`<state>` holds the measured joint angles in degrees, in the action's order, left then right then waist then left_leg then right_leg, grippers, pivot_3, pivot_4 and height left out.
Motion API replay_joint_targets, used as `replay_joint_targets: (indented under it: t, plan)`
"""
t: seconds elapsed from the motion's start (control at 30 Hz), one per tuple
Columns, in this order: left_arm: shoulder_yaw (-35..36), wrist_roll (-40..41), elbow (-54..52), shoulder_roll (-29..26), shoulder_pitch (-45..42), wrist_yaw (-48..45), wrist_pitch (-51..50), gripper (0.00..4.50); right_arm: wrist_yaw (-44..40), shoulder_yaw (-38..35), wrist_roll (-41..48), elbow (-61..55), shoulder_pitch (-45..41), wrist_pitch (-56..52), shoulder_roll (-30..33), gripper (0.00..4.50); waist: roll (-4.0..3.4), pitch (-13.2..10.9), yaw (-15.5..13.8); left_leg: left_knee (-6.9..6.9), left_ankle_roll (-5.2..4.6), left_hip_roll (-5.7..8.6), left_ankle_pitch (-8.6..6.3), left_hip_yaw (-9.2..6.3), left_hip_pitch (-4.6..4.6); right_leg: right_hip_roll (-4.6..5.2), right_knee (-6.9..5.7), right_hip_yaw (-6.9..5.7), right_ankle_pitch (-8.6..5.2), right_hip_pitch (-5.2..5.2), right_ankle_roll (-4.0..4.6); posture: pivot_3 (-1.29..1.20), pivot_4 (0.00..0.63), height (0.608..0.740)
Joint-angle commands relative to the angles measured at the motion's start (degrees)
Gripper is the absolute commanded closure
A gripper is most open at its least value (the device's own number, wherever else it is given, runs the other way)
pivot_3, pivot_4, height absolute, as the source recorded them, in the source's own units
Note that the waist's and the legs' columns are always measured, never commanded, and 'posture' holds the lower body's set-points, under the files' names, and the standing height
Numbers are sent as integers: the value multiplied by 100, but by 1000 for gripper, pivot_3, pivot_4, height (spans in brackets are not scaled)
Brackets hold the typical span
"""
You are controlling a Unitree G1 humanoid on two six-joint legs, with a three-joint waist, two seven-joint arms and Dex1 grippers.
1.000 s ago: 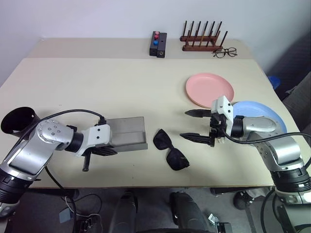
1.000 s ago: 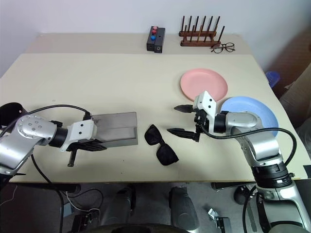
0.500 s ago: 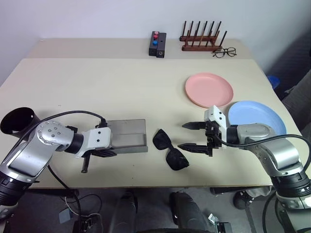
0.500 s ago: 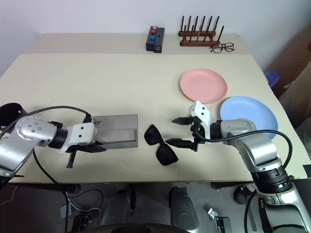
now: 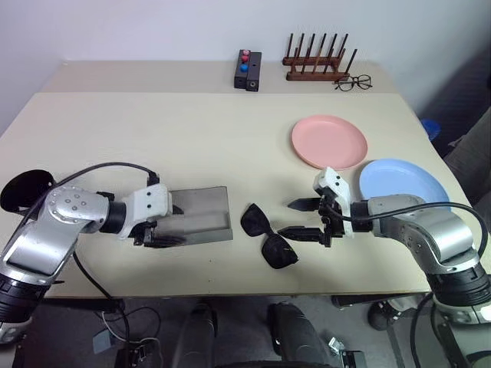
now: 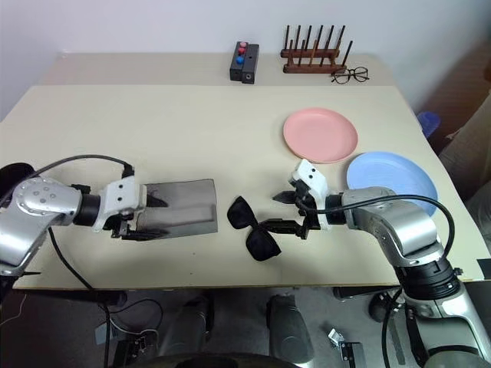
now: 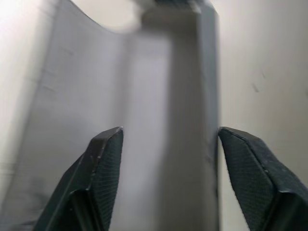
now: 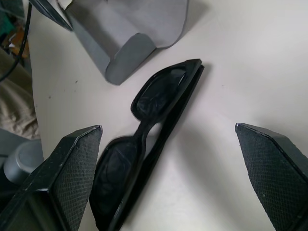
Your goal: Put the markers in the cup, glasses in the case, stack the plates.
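The black glasses (image 5: 265, 234) lie folded on the table near its front edge. My right gripper (image 5: 288, 218) is open just to their right, pointing at them, with nothing between its fingers; the right wrist view has the glasses (image 8: 154, 101) between them. The grey case (image 5: 201, 215) lies left of the glasses and looks open. My left gripper (image 5: 170, 225) stands open over its left end, and the case (image 7: 159, 96) sits between its fingers. The pink plate (image 5: 330, 142) and the blue plate (image 5: 403, 184) lie apart at the right. The black cup (image 5: 23, 192) is at the far left. The markers are out of view.
A wooden rack (image 5: 318, 61), thin clear-lens spectacles (image 5: 354, 82) and a black box with red and blue buttons (image 5: 248, 69) stand along the back. The table's front edge runs close below the glasses and case.
My left gripper has gone from shut to open and lifted a little at the case's left end. My right gripper rolled, sank and closed in on the glasses from the right.
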<state>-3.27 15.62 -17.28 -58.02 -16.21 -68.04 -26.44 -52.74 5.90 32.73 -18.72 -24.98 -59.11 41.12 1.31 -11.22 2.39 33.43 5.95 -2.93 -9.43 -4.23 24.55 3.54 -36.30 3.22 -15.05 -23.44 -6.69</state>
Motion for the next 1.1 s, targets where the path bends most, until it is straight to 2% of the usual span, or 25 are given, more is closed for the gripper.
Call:
replay_joint_targets:
  t: [0.03,0.27,0.47,0.73,0.83,1.07,1.1]
  plan:
    - [589,333,-436,126,195,308,-165,1216,372,-26,269,-317,-178,-576,-221,0,0,0,5,0,-1,0,0,0,0,0,0,0,0,0,0,0,150,740]
    - [1517,726,-1275,481,1316,981,-515,1216,1523,92,185,-596,-371,-1692,-852,0,0,1,11,1,-1,-2,-1,-1,-1,-2,-4,0,1,-2,0,0,150,740]
    - [1886,912,-1994,621,2384,1040,-342,1216,2032,345,21,-832,-404,-1990,-855,0,0,1,0,12,-1,-1,-2,0,2,2,0,1,2,1,4,0,150,740]
    - [1876,1044,-2193,679,2603,1213,-380,1216,2247,455,-59,-802,-428,-1991,-862,0,0,2,-4,22,-2,-2,-3,2,2,2,1,1,6,1,11,0,150,740]
    - [1845,1067,-2163,680,2582,1277,-375,1176,2348,421,-76,-782,-429,-2012,-913,828,-1,2,1,22,-2,-2,-3,2,2,2,1,1,6,1,11,0,150,740]
    - [1914,1048,-2025,660,2578,1370,-336,1176,2410,392,-61,-801,-393,-2033,-864,4381,-1,8,6,23,-3,-2,-4,2,2,3,1,1,6,1,11,0,150,740]
    - [1935,1043,-2012,665,2576,1398,-338,1176,2410,386,-54,-808,-398,-2032,-853,4447,1,11,9,23,-4,-2,-4,2,-2,2,1,1,7,3,12,0,150,740]
